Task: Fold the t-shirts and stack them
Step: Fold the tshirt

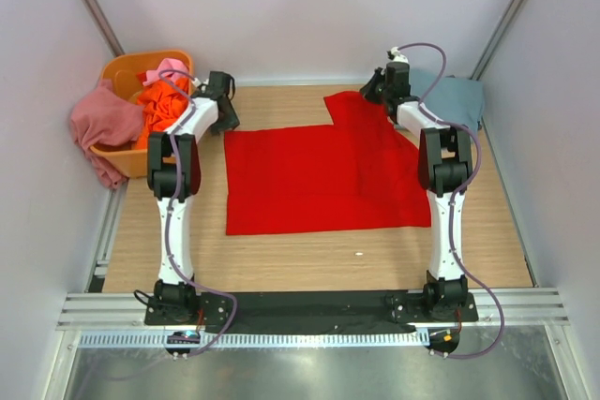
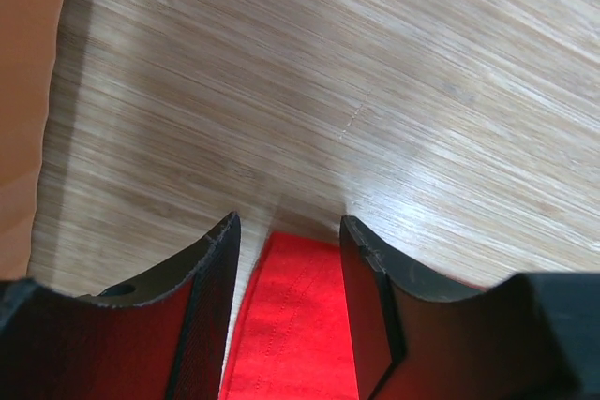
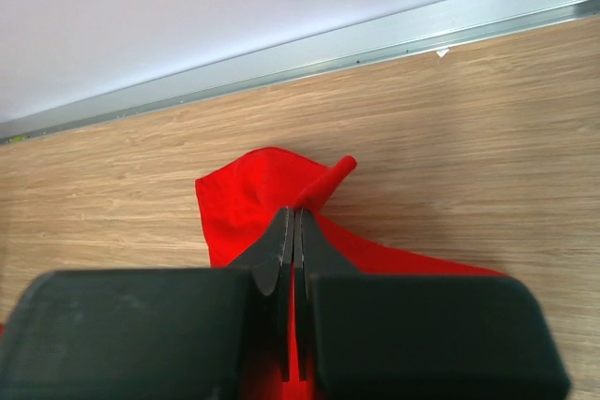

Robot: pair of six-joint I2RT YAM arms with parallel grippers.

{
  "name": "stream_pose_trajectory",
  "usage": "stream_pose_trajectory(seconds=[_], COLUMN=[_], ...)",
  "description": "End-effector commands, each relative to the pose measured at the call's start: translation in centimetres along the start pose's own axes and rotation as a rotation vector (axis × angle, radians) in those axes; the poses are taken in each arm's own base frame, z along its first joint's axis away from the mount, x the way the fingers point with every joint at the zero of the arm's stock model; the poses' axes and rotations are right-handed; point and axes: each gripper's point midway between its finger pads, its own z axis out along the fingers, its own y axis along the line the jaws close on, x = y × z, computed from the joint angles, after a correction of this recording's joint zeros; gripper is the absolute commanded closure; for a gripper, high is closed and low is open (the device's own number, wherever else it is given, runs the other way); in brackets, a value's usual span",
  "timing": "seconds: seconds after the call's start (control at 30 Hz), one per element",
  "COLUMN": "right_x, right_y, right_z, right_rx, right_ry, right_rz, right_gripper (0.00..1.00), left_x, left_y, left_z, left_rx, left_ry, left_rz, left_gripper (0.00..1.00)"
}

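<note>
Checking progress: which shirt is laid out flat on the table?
The red shirt, spread mid-table. The grey-blue one lies at the far right; the others are heaped at the tub.

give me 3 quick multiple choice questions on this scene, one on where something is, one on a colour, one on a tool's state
1. Where does the grey-blue shirt lie?
A. far right of the table, behind the right arm
B. draped over the left arm
C. at the near edge, between the arm bases

2. What colour is the shirt spread mid-table?
A. white
B. red
C. green

3. The right tool is:
A. wide open over bare wood
B. out of every view
C. shut on the red shirt

Answers: 1 A, the top view shows it beyond the right arm. 2 B, it is plainly red in every view. 3 C, the right wrist view shows the fingers closed on a red fold.
</note>
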Motion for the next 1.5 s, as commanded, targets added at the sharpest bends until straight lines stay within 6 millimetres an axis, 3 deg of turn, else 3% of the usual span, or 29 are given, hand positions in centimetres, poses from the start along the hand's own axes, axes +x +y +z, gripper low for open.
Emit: stream_pose_trajectory(seconds=[0.0,0.1,0.13,0.23,0.43,0.7,0.9,1.0,1.1,1.13,1.2,1.47], right_x=[-2.6,-2.5,-2.6,-2.6,-2.7,-3.2,-6.5,-7.2,-9.1,-8.6,-9.4,-10.1], right_y=[1.2,1.1,1.0,0.8,1.0,1.7,4.5,4.9,6.0,5.7,6.2,7.2], right_z=[0.0,0.0,0.0,0.0,-0.1,-0.5,-2.6,-3.3,-5.0,-5.4,-7.0,-12.8], right_rx=[-0.035,-0.034,-0.033,-0.03,-0.041,-0.066,-0.111,-0.095,-0.104,-0.088,-0.084,-0.071], right_ry=[-0.056,-0.054,-0.054,-0.052,-0.054,-0.058,-0.111,-0.091,-0.119,-0.092,-0.094,-0.1], right_rz=[-0.004,-0.004,-0.002,-0.002,-0.001,0.001,-0.026,-0.047,-0.076,-0.076,-0.093,-0.121], right_gripper=[0.99,0.99,0.99,0.99,0.99,0.99,0.99,0.99,0.99,0.99,0.99,0.99], left_x=[0.2,0.3,0.3,0.4,0.3,0.4,-1.4,-2.2,-2.6,-2.5,-2.4,-0.8], left_y=[-0.7,-0.7,-0.9,-1.0,-0.7,-1.0,-1.0,-1.0,-1.2,-1.4,-1.7,-0.5], left_z=[-0.2,0.1,0.1,0.1,-0.3,-1.7,-4.7,-6.2,-7.2,-7.4,-8.3,-10.0], left_rx=[0.04,0.039,0.047,0.051,0.044,0.041,0.045,0.057,0.072,0.087,0.101,0.097], left_ry=[0.0,0.003,0.004,0.006,0.003,-0.014,-0.055,-0.071,-0.078,-0.068,-0.067,-0.048], left_rz=[-0.037,-0.036,-0.037,-0.041,-0.04,-0.027,-0.012,-0.006,-0.015,-0.02,-0.023,-0.012], left_gripper=[0.53,0.6,0.7,0.82,1.0,1.0,1.0,1.0,1.0,1.0,1.0,1.0])
